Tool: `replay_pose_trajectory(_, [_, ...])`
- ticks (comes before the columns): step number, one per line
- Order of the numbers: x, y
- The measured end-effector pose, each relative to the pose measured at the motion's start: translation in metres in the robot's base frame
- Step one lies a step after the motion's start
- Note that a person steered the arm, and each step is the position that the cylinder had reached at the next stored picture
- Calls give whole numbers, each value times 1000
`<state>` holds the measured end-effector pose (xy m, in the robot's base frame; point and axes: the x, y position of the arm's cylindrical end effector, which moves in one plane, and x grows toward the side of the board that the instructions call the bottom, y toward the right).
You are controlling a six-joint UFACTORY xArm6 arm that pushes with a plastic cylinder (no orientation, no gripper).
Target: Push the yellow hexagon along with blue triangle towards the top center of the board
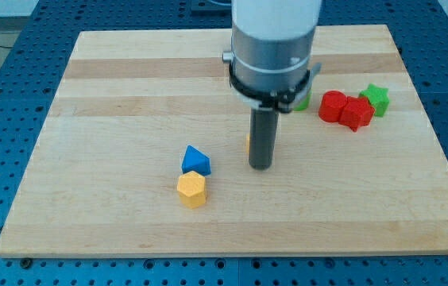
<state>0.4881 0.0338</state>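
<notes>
Hovering right of the pair, the dark rod's tip has no jaws and touches nothing. Lower centre on the wooden board, the yellow hexagon block touches the blue triangle block. The approach seems underway; next, the tip likely must get below them.

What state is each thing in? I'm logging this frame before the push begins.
yellow hexagon: flat on the board, touching the blue triangle.
blue triangle: just above the hexagon.
my tip: on the board, right of both blocks, apart from them.
red blocks: clustered at the right.
green star: against the red blocks.
</notes>
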Motion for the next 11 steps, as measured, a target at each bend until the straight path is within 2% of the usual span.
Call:
replay_pose_trajectory(4, [-180, -4])
replay_pose_trajectory(5, [-165, -4])
replay_pose_trajectory(7, [73, -6])
replay_pose_trajectory(9, [114, -89])
replay_pose_trajectory(10, [100, -94])
replay_pose_trajectory(11, [62, -94])
